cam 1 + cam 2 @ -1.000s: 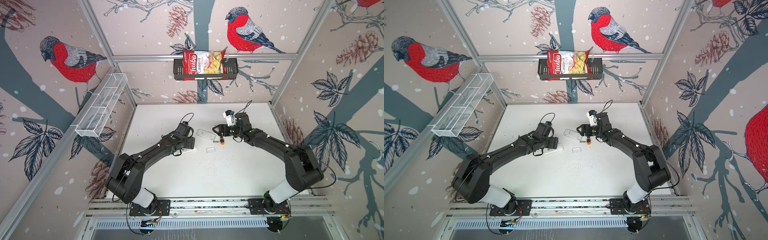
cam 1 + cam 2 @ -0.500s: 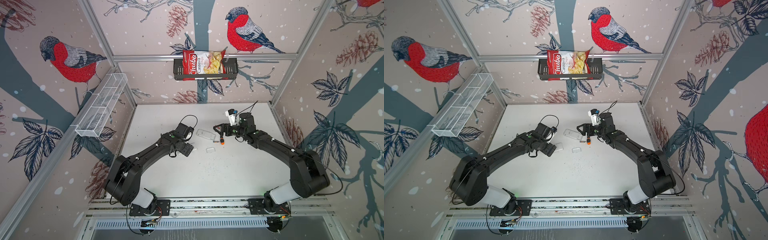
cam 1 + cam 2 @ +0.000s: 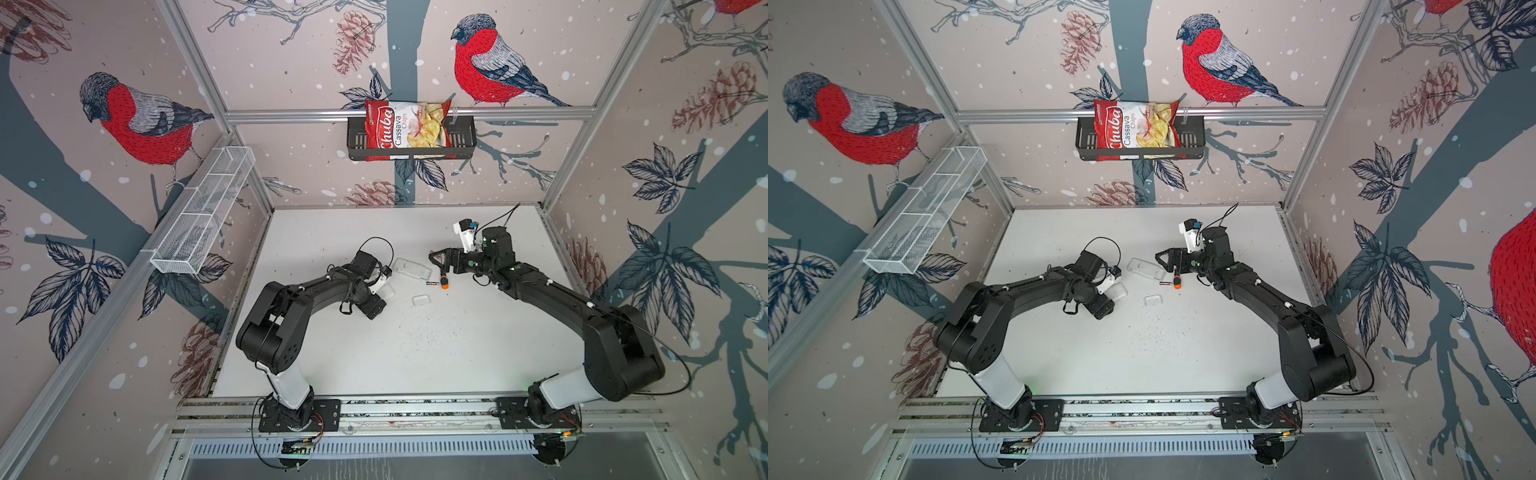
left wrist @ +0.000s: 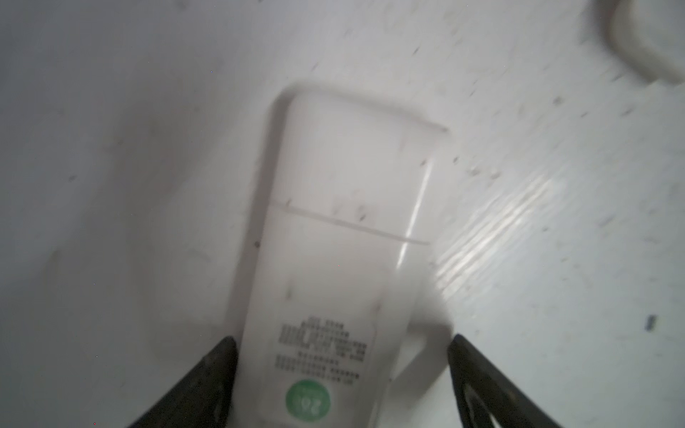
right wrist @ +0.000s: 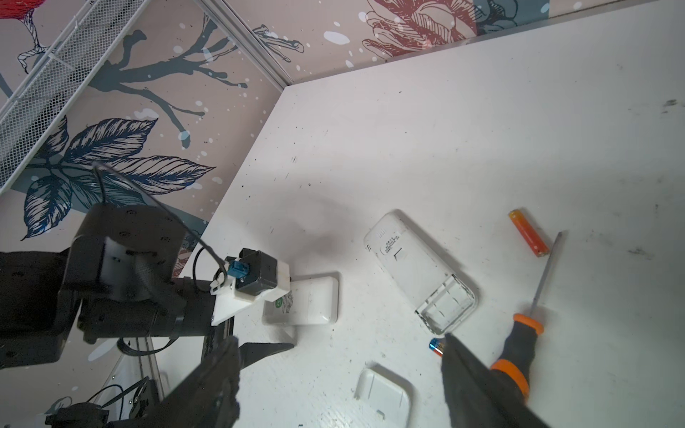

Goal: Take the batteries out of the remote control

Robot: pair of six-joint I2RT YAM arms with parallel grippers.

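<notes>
Left gripper (image 4: 341,338): jaws apart, straddling the sticker end of the closed white plastic remote with green sticker (image 4: 344,229), nothing clamped. That remote lies flat on the white tabletop (image 3: 374,365), left of centre. Back cover looks shut, so I'd guess cells are inside, can't see them.

Right gripper (image 5: 339,337): jaws apart, empty, hanging over the table centre-right.

Batteries in view: orange cylindrical battery (image 5: 528,232) lies loose by the tip of the orange-and-black-handled screwdriver (image 5: 519,344), right of the open white remote with empty bay (image 5: 407,266). Blue-and-gold battery (image 5: 436,346) sits well below the R fingertip, half hidden by it. Others not in view.

Risks imo:
- L jaws look off-centre: one finger at the remote's edge, the other well apart. Closing like that shoves or yaws the remote on the slick table instead of gripping it.
- Shell is smooth, thin and flat, so a pinch may slip or tip it on edge.
- L wrist view is blurred, so alignment is hard to confirm.
- R finger is well above the blue-and-gold cell and the screwdriver. Any low sweep knocks the cell, and being round it rolls away.
- Loose white battery cover (image 5: 383,398) lies on the near side of the open remote, under R's reach, so it could get dragged.
</notes>
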